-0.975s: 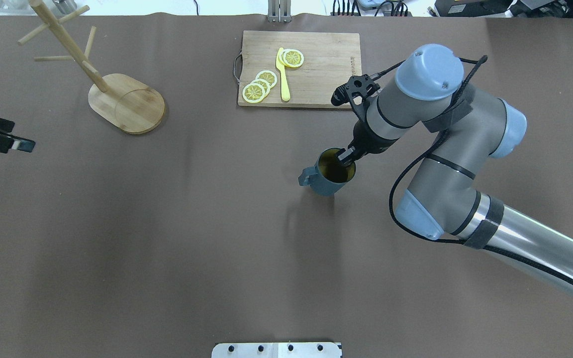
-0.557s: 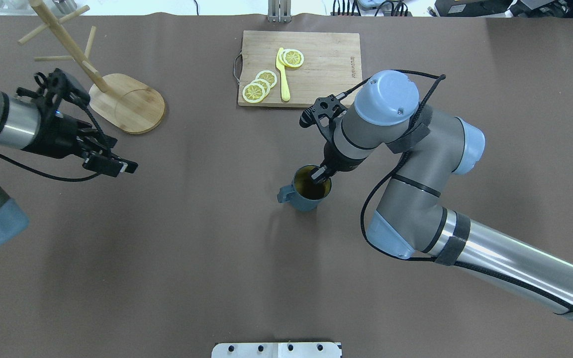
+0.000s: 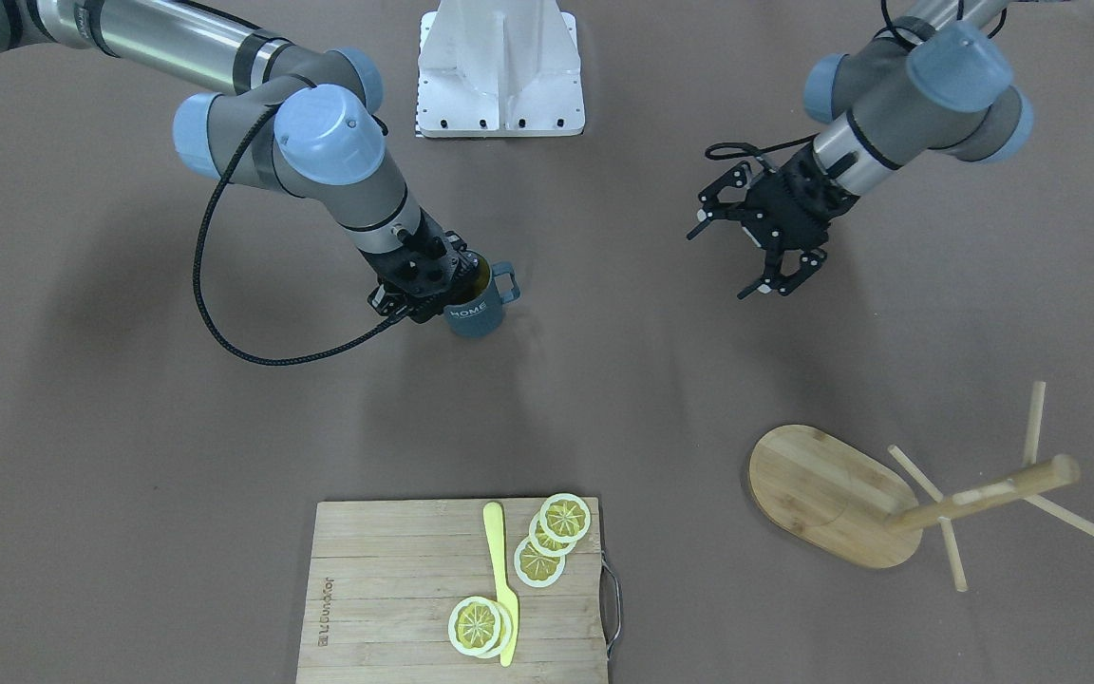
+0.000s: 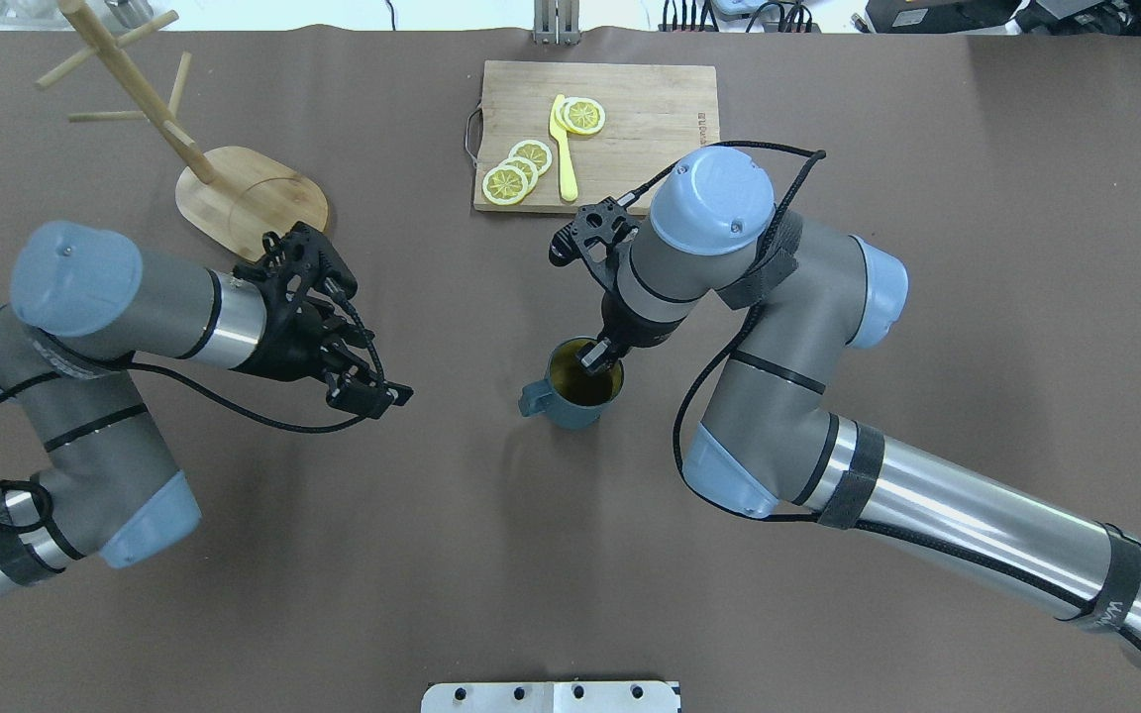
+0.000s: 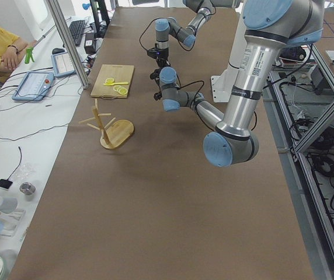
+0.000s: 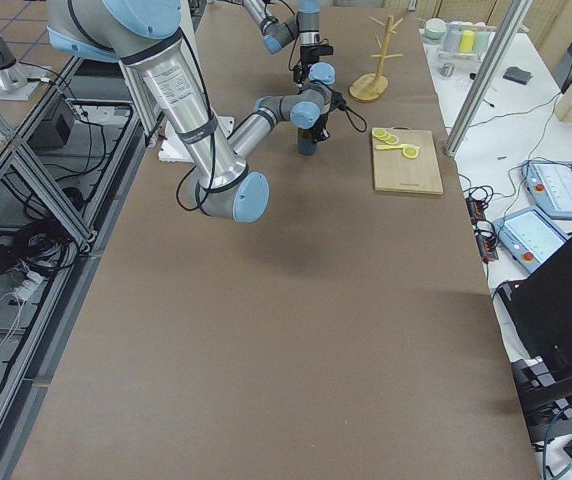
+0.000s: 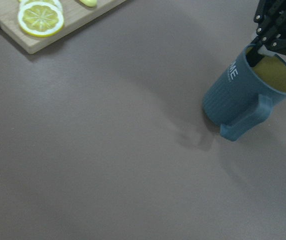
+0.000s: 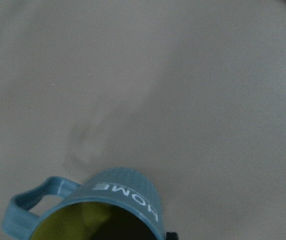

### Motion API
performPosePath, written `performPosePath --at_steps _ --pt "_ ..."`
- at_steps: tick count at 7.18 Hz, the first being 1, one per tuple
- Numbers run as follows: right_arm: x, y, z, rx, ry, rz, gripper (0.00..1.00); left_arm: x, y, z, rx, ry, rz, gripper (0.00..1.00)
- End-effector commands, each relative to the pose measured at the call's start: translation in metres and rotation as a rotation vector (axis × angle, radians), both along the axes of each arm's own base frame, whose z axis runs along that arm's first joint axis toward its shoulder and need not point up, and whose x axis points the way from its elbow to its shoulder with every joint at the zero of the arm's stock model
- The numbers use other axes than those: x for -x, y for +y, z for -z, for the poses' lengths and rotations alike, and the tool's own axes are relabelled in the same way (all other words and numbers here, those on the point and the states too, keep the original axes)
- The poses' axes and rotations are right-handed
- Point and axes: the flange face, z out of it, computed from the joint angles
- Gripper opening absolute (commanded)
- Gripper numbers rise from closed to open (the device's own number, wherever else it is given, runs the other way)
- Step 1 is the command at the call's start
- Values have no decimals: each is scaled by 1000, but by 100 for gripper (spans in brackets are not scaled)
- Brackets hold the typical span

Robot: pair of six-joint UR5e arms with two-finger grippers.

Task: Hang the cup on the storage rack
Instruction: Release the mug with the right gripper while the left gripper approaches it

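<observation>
overhead exterior is showing the right gripper (image 4: 596, 356) pinching the cup (image 4: 565, 406), the left gripper (image 4: 370, 394) splayed, likely awaiting a handover.

cup (image 8: 128, 192): near side cut off by right wrist view's bottom edge
cutting board (image 7: 75, 14): only one corner inside left wrist view
</observation>
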Motion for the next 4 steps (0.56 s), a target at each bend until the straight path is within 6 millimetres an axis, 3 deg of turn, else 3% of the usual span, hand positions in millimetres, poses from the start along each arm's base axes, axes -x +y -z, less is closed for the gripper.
performPosePath --at_steps 1,2,4 --pt "15 -2 15 -19 -5 22 0 -46 35 3 -67 58 54 97" --pt "25 -1 22 -19 -5 29 0 -58 42 -11 -89 92 62 97" --pt "25 -2 23 -18 -7 28 89 -78 54 -25 -101 100 74 97"
